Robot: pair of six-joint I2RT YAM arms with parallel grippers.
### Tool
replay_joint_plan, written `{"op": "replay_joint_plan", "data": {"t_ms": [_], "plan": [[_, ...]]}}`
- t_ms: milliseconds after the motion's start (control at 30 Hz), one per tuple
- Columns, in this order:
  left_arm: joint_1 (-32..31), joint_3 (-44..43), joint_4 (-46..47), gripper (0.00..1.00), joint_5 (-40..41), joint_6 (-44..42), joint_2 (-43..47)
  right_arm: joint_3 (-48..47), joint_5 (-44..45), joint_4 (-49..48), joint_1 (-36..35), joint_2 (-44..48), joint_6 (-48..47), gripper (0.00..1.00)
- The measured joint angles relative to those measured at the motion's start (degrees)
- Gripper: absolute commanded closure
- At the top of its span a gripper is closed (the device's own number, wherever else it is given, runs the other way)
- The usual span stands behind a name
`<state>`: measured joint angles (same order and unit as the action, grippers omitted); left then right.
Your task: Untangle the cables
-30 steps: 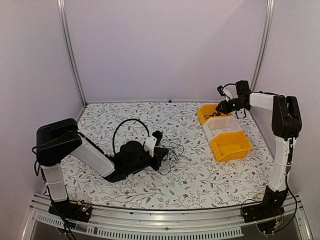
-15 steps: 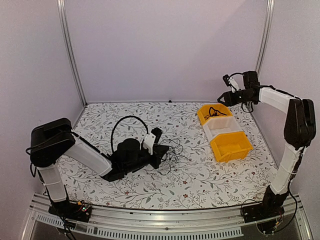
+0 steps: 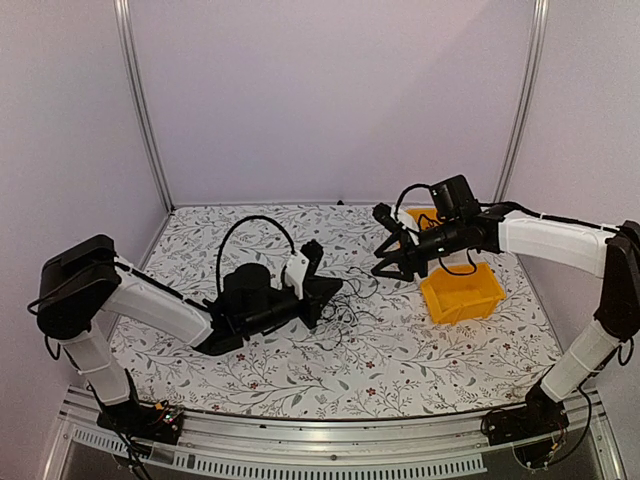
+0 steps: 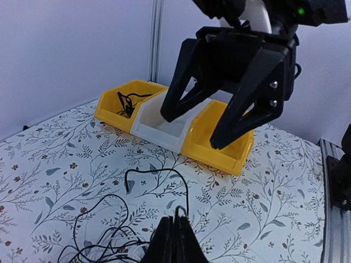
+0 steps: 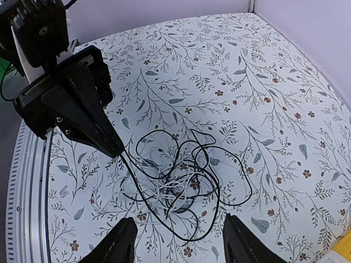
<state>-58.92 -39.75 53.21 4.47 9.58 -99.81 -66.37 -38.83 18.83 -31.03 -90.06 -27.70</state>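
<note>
The right gripper (image 3: pixel 380 243) is hanging with its jaws spread wide and nothing between them. It is sitting just off the row of bins (image 3: pixel 465 290), on the side facing the left arm, and its forearm is crossing over the middle of that row. From its own wrist camera its two fingers (image 5: pixel 123 241) are framing the cables (image 5: pixel 181 186) lying below.

The left gripper (image 3: pixel 330 290) is pressing its fingers tightly together well above the floral table (image 3: pixel 400 370), farther from the bins than the right gripper. A black strand is running off its tip, apparently pinched there. Its wrist view is showing a small loop (image 4: pixel 178 207) curling right at the closed fingertips (image 4: pixel 175 241).

The cables are lying as a loose knot of thin black and white cords between the left gripper and the bins, well apart from the bins. One more black cord (image 4: pixel 126 101) is lying bunched inside the far yellow bin, next to the white middle one (image 4: pixel 159 118).
</note>
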Motion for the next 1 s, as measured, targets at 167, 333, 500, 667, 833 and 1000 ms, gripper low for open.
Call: {"op": "replay_joint_plan", "data": {"t_ms": [167,333,500,667,833,1000], "plan": [[-0.22,0.02,-0.26,1.0,-2.1,-1.46,2.78,-3.19,-0.42,0.79,-0.04,-6.03,0.15,0.4],[-0.59,0.04,-1.2,1.0,-2.82,-2.49,4.09,-8.11,-1.75,1.86,0.04,-13.35,1.95,0.41],[-0.94,0.17,-1.73,1.0,-2.82,-3.19,4.72,-11.67,-4.83,4.31,-0.07,-17.9,3.39,0.89],[-1.16,0.33,-2.19,1.0,-2.27,-4.07,4.7,-15.3,-9.38,7.93,-0.07,-20.17,4.44,1.0],[-1.25,0.35,-0.94,1.0,0.98,-4.9,2.58,-18.38,-10.43,12.04,-0.09,-17.38,4.33,1.0],[-0.48,-0.81,2.23,1.0,1.7,-5.03,-5.68,-29.59,-11.28,15.61,-0.07,-9.55,4.37,1.0]]}}
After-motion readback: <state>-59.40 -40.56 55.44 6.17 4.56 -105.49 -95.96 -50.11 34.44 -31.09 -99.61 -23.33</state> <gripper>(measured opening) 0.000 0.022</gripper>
